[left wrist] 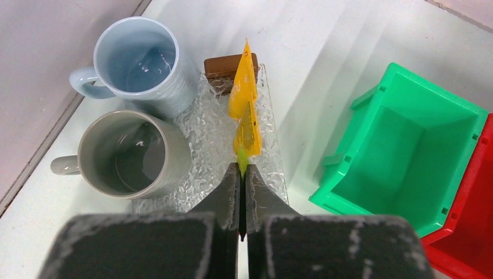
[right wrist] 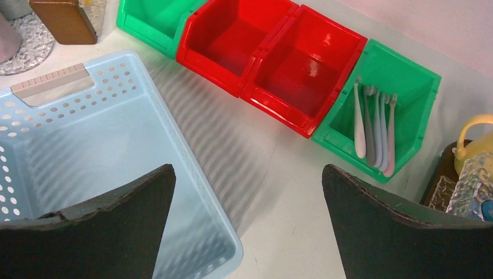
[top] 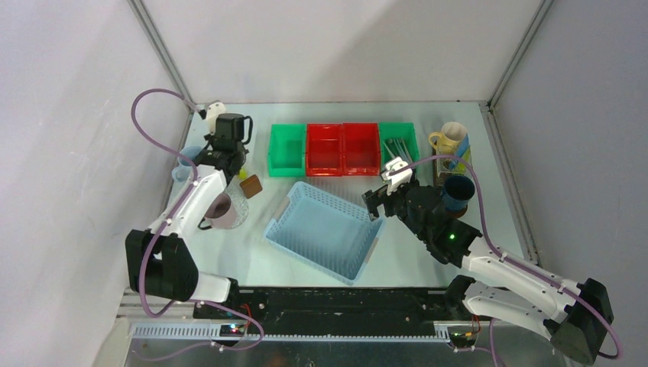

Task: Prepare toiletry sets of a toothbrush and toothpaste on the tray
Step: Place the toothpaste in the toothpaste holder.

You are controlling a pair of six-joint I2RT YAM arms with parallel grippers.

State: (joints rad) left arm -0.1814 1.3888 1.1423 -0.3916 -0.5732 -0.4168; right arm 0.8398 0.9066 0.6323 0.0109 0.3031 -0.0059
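**Light, floppy tubes at the tray, below an empty gripper**

The left end effector [left wrist: 240, 174] is shut and empty, above separate yellow and green tubes. The tubes are at the tray [left wrist: 212, 131], beside the pale blue mug [left wrist: 136, 61] and grey mug [left wrist: 131, 152]. I cannot tell whether they touch the tray.

The tubes look light, thin and soft, so they will likely flex and swing. A grip near one end seems enough. The mugs look hard, glossy and heavy, and are probably best taken by the rim.

The right end effector [right wrist: 249, 171] is spread wide and holds nothing. It is near the toothbrushes [right wrist: 375, 125] in a green bin [right wrist: 401, 87], beside the basket [right wrist: 116, 139].

The tabletop [left wrist: 325, 70] is smooth and pale, and the tray's top is knobbly. Plain walls [top: 321, 46] close in three sides.
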